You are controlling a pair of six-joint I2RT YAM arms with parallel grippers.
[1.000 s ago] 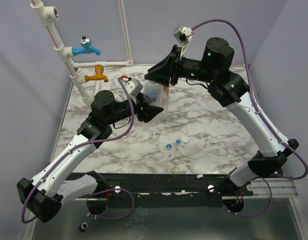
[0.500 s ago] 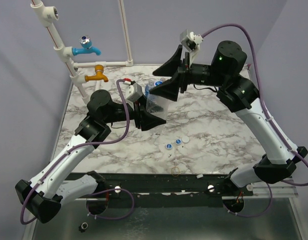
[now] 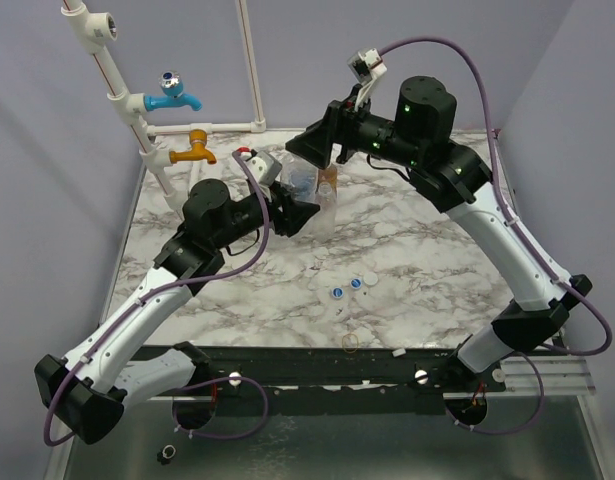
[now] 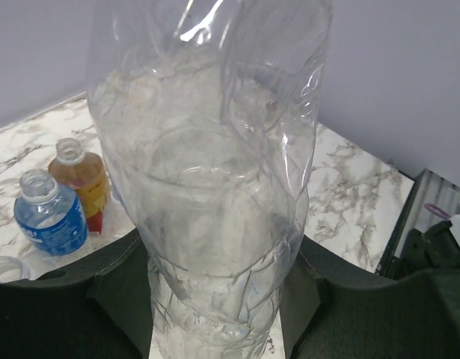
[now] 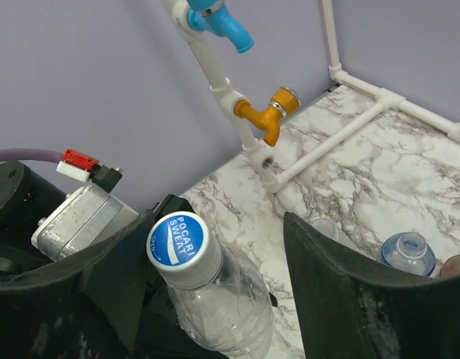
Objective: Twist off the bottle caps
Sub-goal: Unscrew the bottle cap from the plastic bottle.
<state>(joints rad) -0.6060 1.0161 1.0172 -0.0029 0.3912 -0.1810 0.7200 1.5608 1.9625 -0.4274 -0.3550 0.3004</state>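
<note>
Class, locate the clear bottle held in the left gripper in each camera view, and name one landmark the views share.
Top external: clear bottle just above centre, slightly left.
Left wrist: clear bottle fills the middle, upright.
Right wrist: clear bottle at bottom centre, its blue-and-white cap facing the camera.
Shared landmark: the marble table, seen in all three.

Blue-and-white cap (image 5: 177,241), clear bottle (image 4: 207,187), grey-veined white marble table (image 3: 427,260), blue tap (image 3: 173,97), orange tap (image 3: 194,150)
</note>
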